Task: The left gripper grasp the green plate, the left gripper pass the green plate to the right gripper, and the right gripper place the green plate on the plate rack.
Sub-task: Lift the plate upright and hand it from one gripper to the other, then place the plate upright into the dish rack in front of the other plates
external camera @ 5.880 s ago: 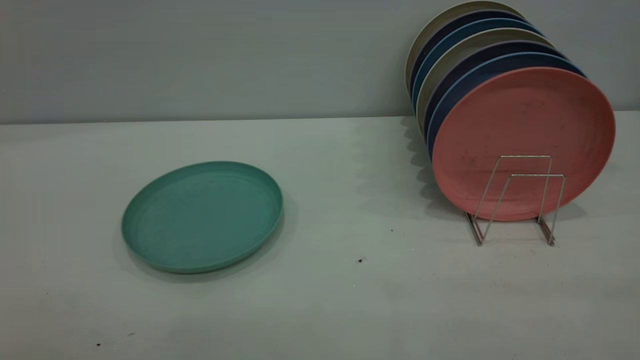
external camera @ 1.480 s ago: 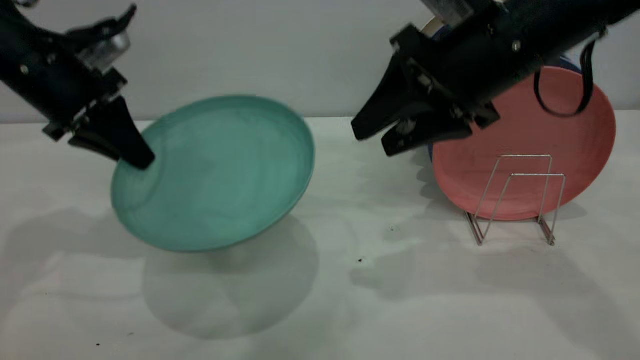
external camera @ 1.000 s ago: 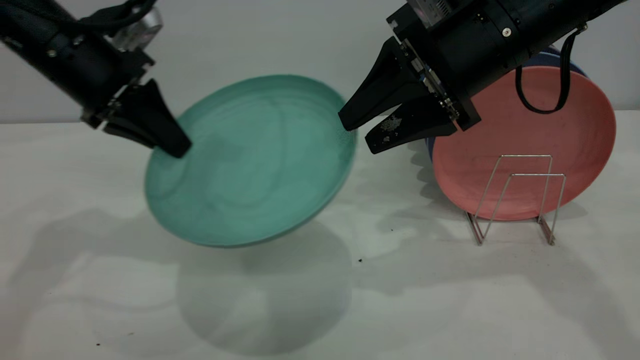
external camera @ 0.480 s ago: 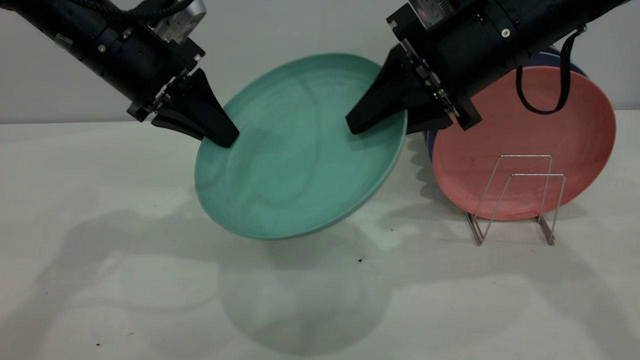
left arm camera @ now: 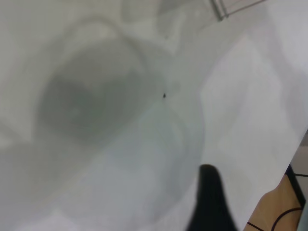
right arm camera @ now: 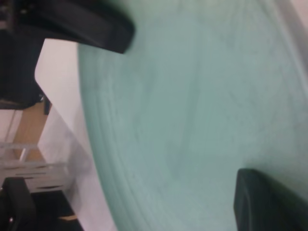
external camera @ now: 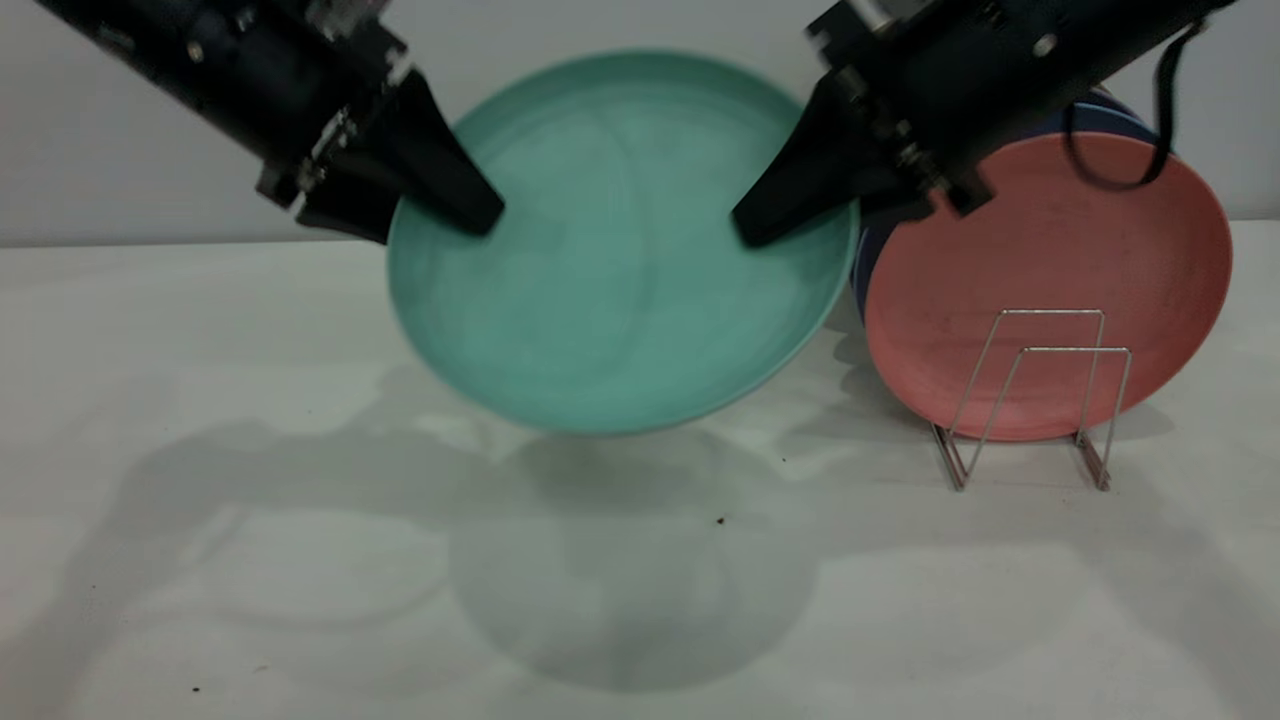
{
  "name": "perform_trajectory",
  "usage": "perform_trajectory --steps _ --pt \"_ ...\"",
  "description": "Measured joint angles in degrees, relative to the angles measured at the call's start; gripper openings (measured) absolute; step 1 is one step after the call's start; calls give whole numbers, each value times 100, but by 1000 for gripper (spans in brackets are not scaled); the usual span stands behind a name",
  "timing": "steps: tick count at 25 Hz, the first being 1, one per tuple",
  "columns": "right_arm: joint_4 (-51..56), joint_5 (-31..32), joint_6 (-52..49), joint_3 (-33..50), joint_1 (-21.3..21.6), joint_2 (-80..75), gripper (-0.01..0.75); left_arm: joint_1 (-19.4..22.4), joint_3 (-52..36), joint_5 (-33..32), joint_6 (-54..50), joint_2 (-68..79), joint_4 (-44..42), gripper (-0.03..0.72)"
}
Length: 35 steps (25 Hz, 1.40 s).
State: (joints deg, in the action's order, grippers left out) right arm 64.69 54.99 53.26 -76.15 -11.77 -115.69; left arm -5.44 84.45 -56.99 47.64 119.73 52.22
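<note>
The left gripper (external camera: 470, 205) is opening at the green plate's (external camera: 615, 250) left rim, with the plate tilted in the air above the table (external camera: 250, 520). The right gripper (external camera: 765, 215) is clamped on its right rim, beside the salmon-pink plate (external camera: 1050, 270) standing in the plate rack (external camera: 1040, 400)

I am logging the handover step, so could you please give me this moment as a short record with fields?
stage: handover in mid-air, plate not yet racked
green plate: lifted off the table, tilted with its face toward the exterior camera
left gripper: opening at the plate's left rim
right gripper: shut on the plate's right rim
plate rack: on the table at the right, front loops free
salmon-pink plate: upright in the rack, frontmost of the stack
blue plates: behind the pink one, mostly hidden
</note>
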Motion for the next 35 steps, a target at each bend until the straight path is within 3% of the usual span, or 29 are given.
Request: perform_trajectory --steps 3,9,17,22,26,31,35 --pt "-184 53 -32 -4 209 108 94 0 0 -59 -18 -285 -18 644" --pt "-359 201 122 -4 630 215 94 0 0 -171 -18 -999 -190 626" --pt "-1760 217 2212 -4 831 1306 94 0 0 -320 -114 -1610 -728 575" --pt "-3145 -211 3322 -4 831 1940 94 0 0 -314 -154 -1612 -741 573" --pt "-3876 -810 3529 -4 831 2112 94 0 0 -314 -200 -1612 -746 570" --pt "-4146 -1600 3563 1 831 2107 94 0 0 -308 -233 -1612 -746 569" --pt "-4146 -1724 3685 5 831 2042 94 0 0 -308 -237 -1612 -746 569"
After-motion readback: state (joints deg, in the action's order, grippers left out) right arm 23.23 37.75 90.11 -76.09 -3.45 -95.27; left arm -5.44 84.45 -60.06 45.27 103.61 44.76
